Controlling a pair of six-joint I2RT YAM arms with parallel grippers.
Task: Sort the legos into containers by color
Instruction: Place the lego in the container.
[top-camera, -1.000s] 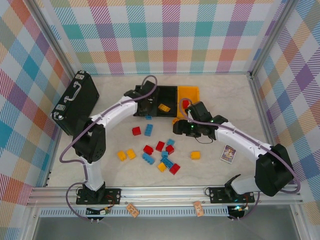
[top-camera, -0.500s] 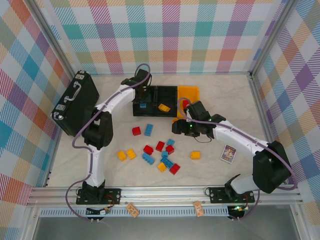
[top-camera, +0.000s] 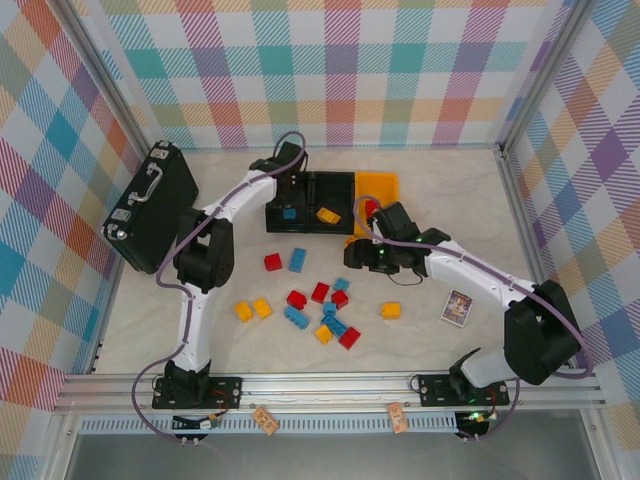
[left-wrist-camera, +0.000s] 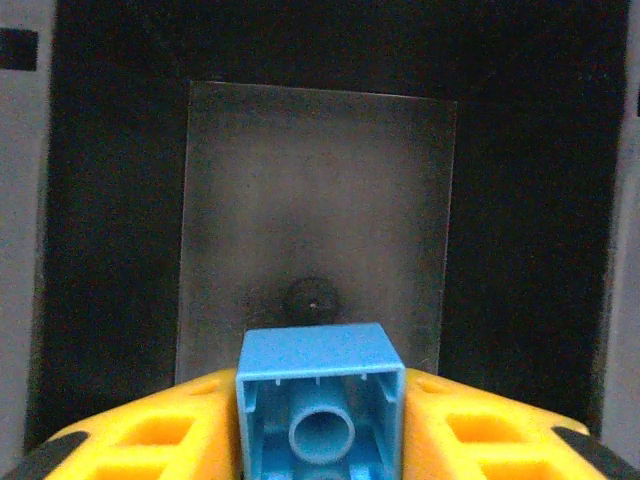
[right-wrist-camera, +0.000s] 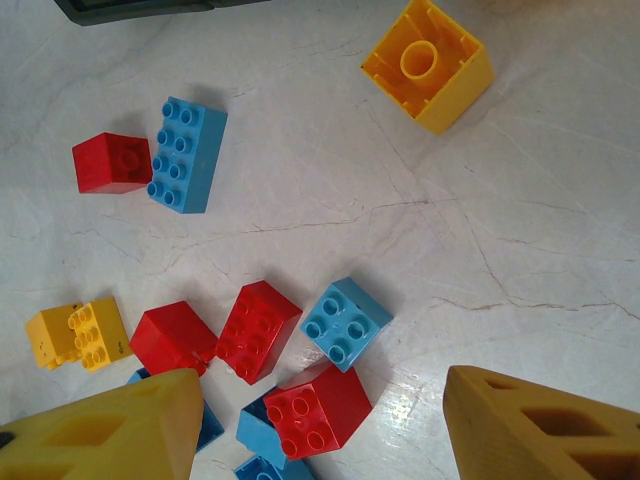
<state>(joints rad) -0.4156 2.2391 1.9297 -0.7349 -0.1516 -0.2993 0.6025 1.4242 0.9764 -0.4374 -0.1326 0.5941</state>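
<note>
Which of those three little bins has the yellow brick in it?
The middle black bin, between the other black bin and the yellow bin; the yellow brick lies inside it.

Glossy hard plastic on the legos (right-wrist-camera: 259, 331), tiny highlights on the studs. Smooth marble-look bench (right-wrist-camera: 520, 200), faint sheen, thin dark veins. Matt black plastic for the bin (left-wrist-camera: 110, 250), with a scuffed, hazy grey floor. Yellow claw fingers (left-wrist-camera: 425, 420) in dull, slightly grainy plastic, maybe printed. Blue brick (left-wrist-camera: 320, 405) between them, smooth and shiny. Brushed metal on the frame rail (top-camera: 330, 388). Plaid walls (top-camera: 340, 70) flat and matt, cloth or print, hard to tell. Textured black briefcase (top-camera: 150, 205), pretty low shine.
</note>
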